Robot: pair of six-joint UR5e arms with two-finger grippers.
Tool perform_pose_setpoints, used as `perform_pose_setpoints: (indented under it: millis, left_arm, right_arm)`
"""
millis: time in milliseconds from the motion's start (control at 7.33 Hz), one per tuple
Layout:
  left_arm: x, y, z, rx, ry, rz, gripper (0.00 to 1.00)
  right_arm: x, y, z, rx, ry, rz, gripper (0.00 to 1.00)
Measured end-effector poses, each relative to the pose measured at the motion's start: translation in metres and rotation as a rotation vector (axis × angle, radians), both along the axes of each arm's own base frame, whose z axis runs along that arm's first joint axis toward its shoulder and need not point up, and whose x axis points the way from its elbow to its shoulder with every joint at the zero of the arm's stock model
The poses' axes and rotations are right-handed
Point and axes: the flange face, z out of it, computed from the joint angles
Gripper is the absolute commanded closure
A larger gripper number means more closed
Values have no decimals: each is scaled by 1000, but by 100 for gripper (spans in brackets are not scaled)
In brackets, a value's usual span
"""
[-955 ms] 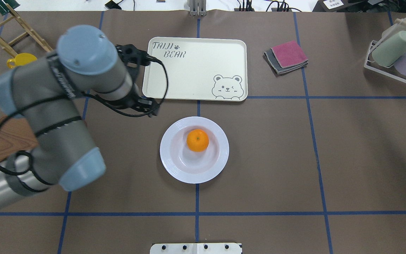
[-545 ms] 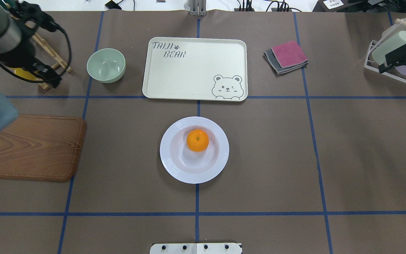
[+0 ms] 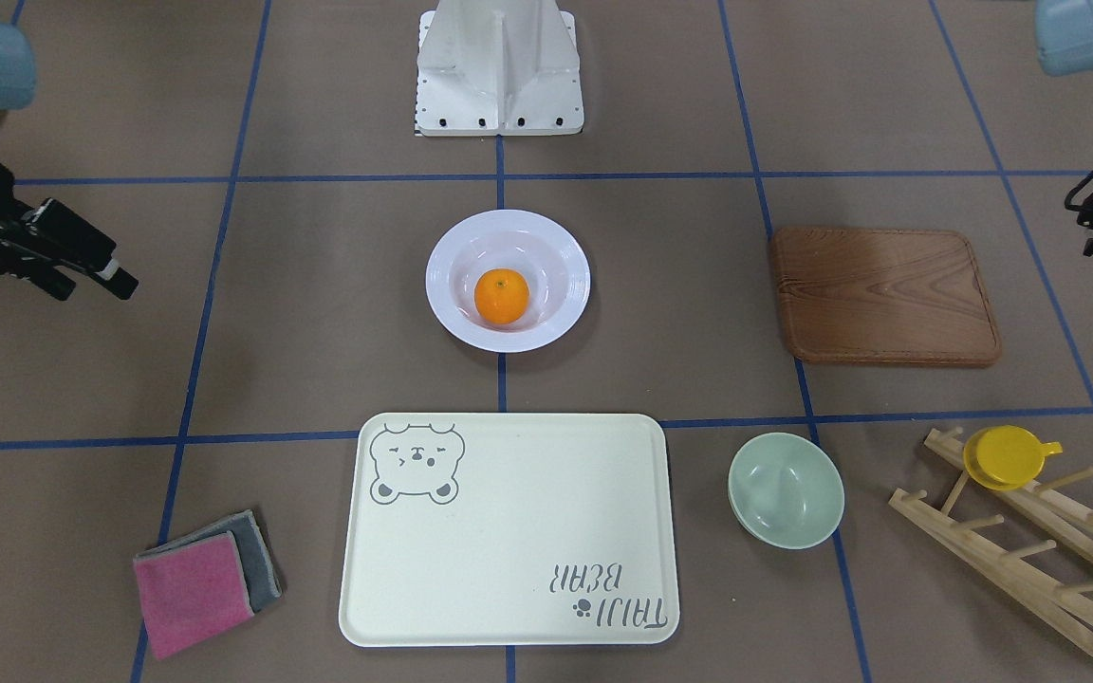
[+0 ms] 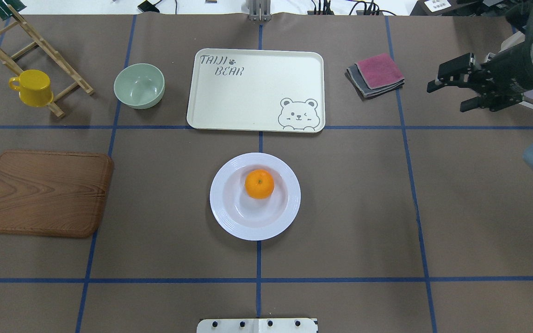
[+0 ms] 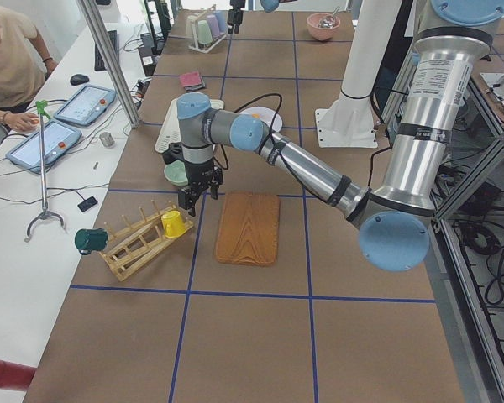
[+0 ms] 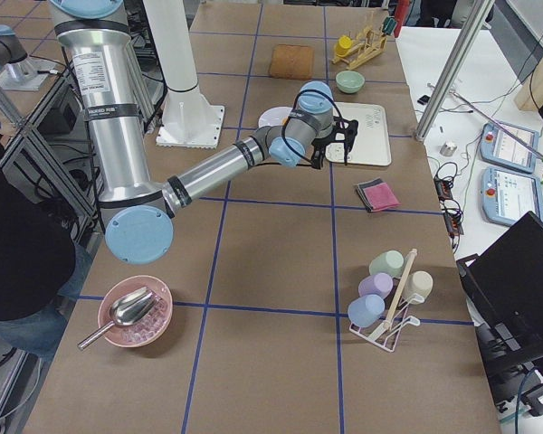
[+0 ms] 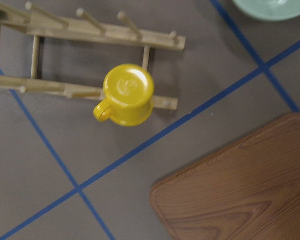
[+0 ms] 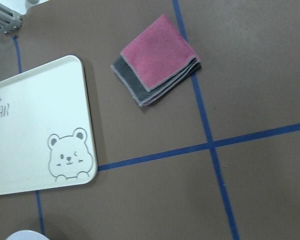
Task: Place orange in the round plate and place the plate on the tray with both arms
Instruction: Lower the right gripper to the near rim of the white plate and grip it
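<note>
The orange [image 4: 259, 184] [image 3: 501, 295] lies in the white round plate [image 4: 229, 217] [image 3: 437, 275] at the table's centre. The cream tray [image 4: 257, 92] [image 3: 509, 531] [image 8: 35, 125] lies bare just beyond the plate. My right gripper [image 4: 447, 97] [image 3: 91, 283] hovers open and holding nothing at the right side, beside the folded cloths, well away from the plate. My left gripper [image 5: 197, 197] hangs over the far left of the table near the yellow cup; it is out of the overhead view, and it is open.
A pale-green bowl [image 4: 139, 85] sits left of the tray. A brown wooden board [image 4: 44, 194] lies at the left. A yellow cup [image 4: 33, 88] [image 7: 127, 95] hangs on a wooden rack [image 4: 40, 46]. Folded pink and grey cloths [image 4: 377, 74] [image 8: 157, 60] lie right of the tray. A person sits at a side desk.
The left arm has swung away to the left and out of the overhead view. The right arm has come in from the right edge toward the cloths. Plate and orange have not moved.
</note>
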Motion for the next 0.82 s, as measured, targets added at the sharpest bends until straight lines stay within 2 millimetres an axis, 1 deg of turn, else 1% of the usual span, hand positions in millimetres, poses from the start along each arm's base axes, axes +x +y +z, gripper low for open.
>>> perform_pose_setpoints:
  millis: [136, 273, 409, 545, 682, 818]
  left_arm:
    - [-41, -3, 27, -61, 47, -65, 0]
    - [-76, -2, 56, -121, 109, -123, 0]
    - [-99, 4, 80, -170, 150, -167, 0]
    - [-114, 10, 97, -226, 185, -228, 0]
    - [-122, 13, 105, -270, 218, -280, 0]
    - [-125, 15, 108, -289, 233, -303, 0]
  right_arm:
    - [-37, 14, -26, -17, -19, 41, 0]
    - [-77, 34, -48, -17, -34, 73, 0]
    - [-113, 59, -64, -13, -55, 104, 0]
    - [-139, 81, -73, -25, -93, 140, 0]
    - [-163, 103, -76, -41, -127, 178, 1]
    - [-188, 125, -77, -68, -152, 224, 5]
